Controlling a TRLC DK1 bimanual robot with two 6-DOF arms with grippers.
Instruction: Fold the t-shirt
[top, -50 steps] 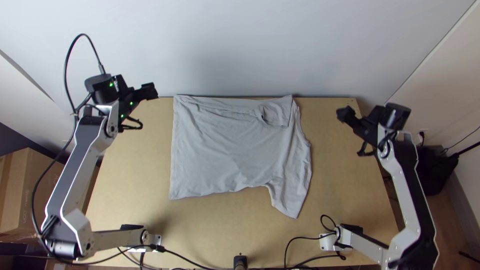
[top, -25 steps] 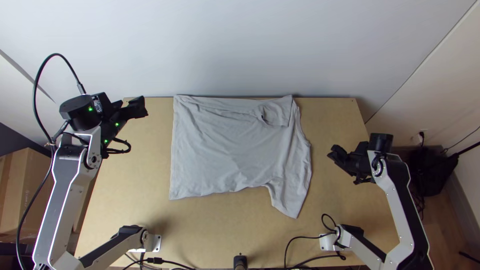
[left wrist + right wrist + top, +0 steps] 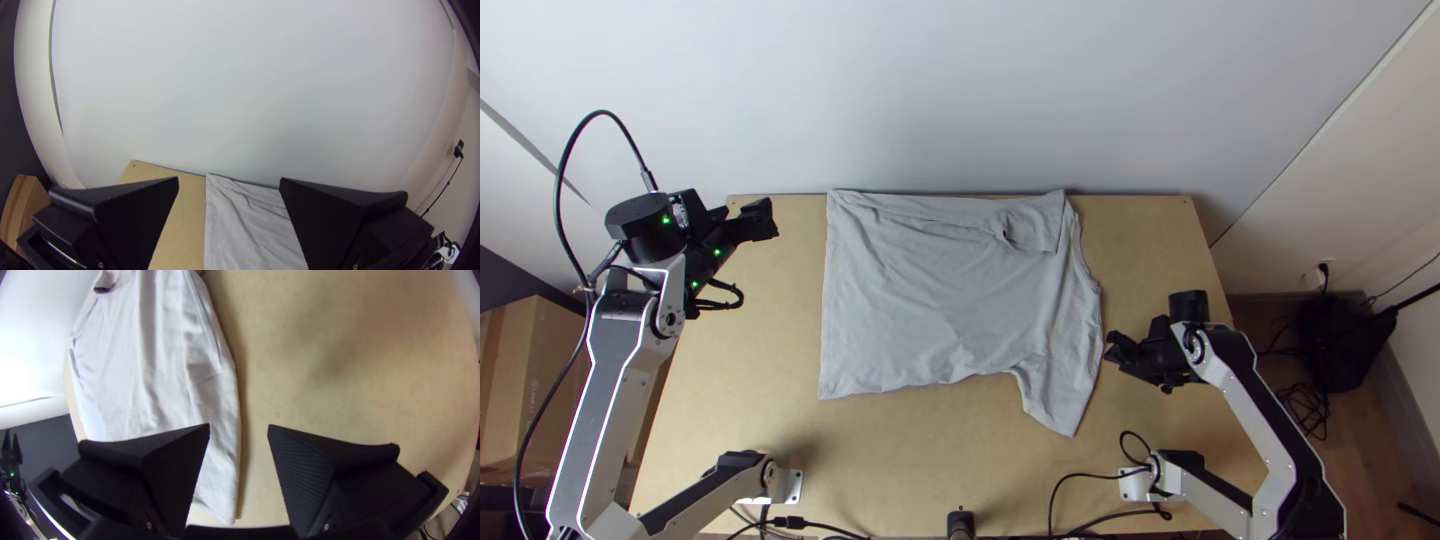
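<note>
The grey t-shirt (image 3: 940, 300) lies mostly flat on the table, its upper strip folded over near the far edge and one sleeve pointing toward the near side at right. My left gripper (image 3: 764, 220) stays off the shirt's left side; in the left wrist view the left gripper (image 3: 229, 182) is open, with the shirt (image 3: 245, 225) beyond. Beside the shirt's right edge is my right gripper (image 3: 1116, 352). In the right wrist view the right gripper (image 3: 239, 427) is open above the shirt's edge, and the shirt (image 3: 165, 365) runs past one finger.
The wooden table (image 3: 900, 450) has bare surface on both sides of the shirt and in front of it. Black cables (image 3: 1080, 478) lie near its front edge. A wall stands behind the far edge, and a cardboard box (image 3: 530, 370) is at the left.
The right gripper has come nearer the table's front and left, up to the shirt's right edge. The left gripper shifted slightly left and nearer, then stayed almost still. The shirt is unchanged.
</note>
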